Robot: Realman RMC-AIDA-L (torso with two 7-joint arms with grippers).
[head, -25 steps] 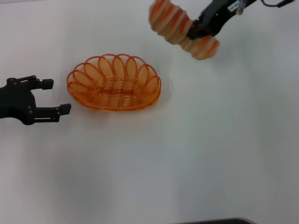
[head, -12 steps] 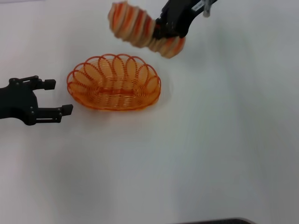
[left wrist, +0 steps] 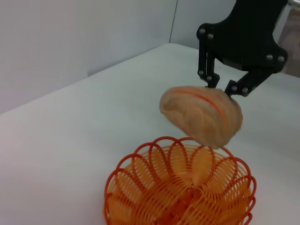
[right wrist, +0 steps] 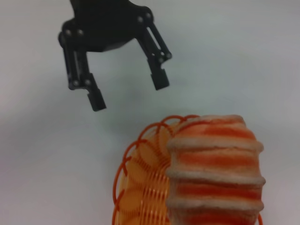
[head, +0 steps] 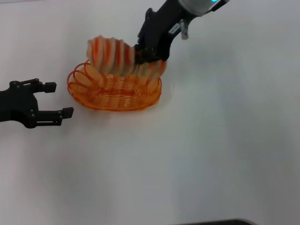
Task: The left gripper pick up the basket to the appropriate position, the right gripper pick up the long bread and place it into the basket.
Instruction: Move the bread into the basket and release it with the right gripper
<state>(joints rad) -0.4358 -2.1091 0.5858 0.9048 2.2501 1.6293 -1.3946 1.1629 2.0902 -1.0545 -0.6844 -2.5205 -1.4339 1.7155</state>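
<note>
right hand (head: 149, 52) clenched on the long bread (head: 123, 60), held tilted above the basket (head: 114, 89), toward the surface's far edge. left hand (head: 51, 100) released, fingers spread, beside the basket's left end, not touching. white surface (head: 197, 150) runs bare toward the near edge.

No legible text, label or number anywhere.

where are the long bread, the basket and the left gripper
long bread (head: 112, 56), head view, striped middle of the loaf
basket (head: 112, 101), head view, near wire wall
left gripper (head: 58, 99), head view, gap between its open fingers
</note>
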